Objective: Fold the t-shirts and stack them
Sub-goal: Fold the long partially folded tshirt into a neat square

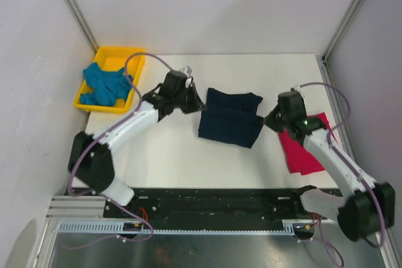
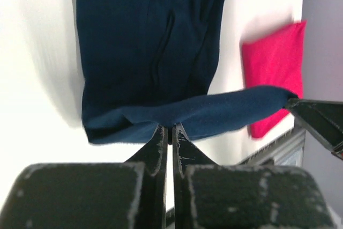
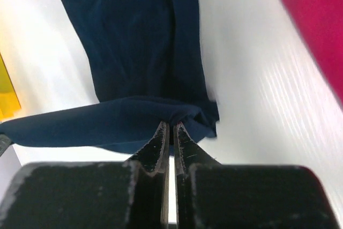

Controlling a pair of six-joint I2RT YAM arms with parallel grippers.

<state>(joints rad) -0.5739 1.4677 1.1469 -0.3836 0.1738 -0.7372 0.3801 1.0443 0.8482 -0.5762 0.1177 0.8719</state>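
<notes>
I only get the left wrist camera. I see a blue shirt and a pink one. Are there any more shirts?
Observer: Yes, one more. A teal t-shirt lies crumpled in a yellow tray at the far left corner of the table.
Operator: What's the black thing at the right edge, by my blue shirt's other end?
Observer: That's the right gripper. Its own wrist view shows its jaws shut on the lifted edge of the navy t-shirt.
</notes>
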